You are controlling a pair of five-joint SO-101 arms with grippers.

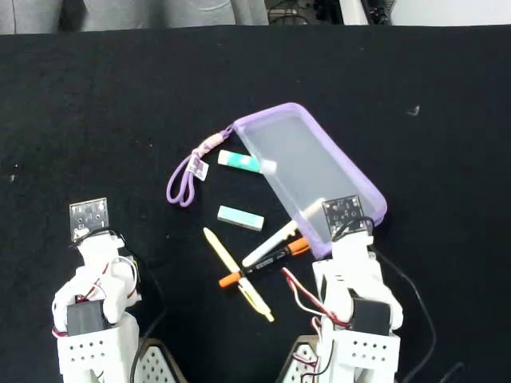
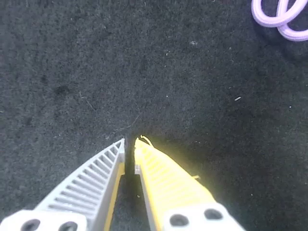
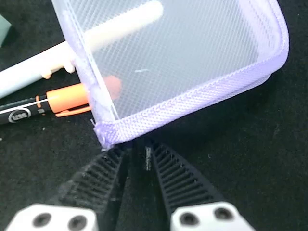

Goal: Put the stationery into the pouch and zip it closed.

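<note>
Left claw (image 2: 130,142) pinched closed on nothing, over bare black counter (image 2: 72,72). Right claw (image 3: 137,147) narrow, tips right at near corner of pouch (image 3: 192,57); can't tell if it pinches the hem. Just beside that corner: white marker (image 3: 29,74) and black marker (image 3: 43,108) with orange caps, far ends showing through the mesh, inside or under unclear. Yellow pen (image 1: 222,254) crosses the black marker, flat on counter. Teal eraser (image 1: 240,217) next out, apart from the pens. Pouch lies flat, slanted, purple-edged. Teal-white stick (image 1: 238,160) at its far end. Purple strap (image 1: 194,159) loops off that end.
</note>
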